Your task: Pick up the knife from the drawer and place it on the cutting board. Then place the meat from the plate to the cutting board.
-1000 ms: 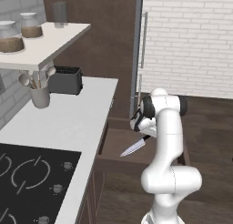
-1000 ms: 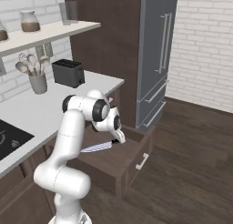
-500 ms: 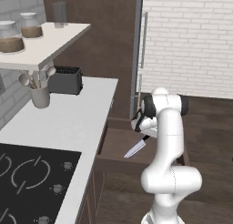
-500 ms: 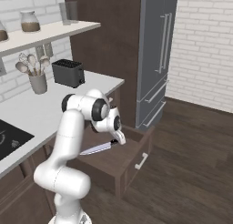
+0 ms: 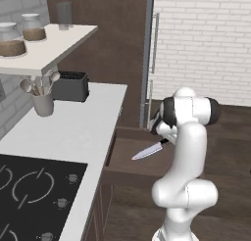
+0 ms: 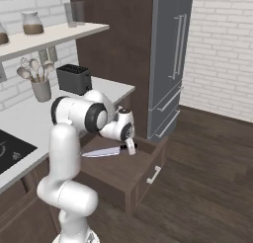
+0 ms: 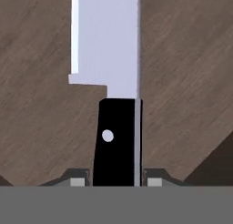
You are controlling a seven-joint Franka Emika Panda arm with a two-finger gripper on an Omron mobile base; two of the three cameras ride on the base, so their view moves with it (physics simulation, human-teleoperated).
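The knife (image 5: 147, 151) has a long silver blade and a black handle (image 7: 116, 136). It hangs level just above the floor of the open dark brown drawer (image 5: 128, 167), blade pointing left toward the counter. My gripper (image 5: 164, 139) is shut on the handle, with one fingertip (image 7: 75, 177) pressed against each side of it. From the right base the knife (image 6: 101, 152) shows over the drawer (image 6: 129, 174), with the gripper (image 6: 129, 147) at its handle end. The cutting board, the plate and the meat are out of view.
A pale counter (image 5: 73, 132) runs left of the drawer and carries a black toaster (image 5: 71, 85) and a utensil cup (image 5: 43, 104). A black cooktop (image 5: 29, 191) lies nearer. The tall grey fridge (image 6: 173, 59) stands behind the drawer. A wall shelf (image 5: 44, 51) holds jars.
The fingers have closed on the knife's handle. The knife has risen slightly off the drawer floor.
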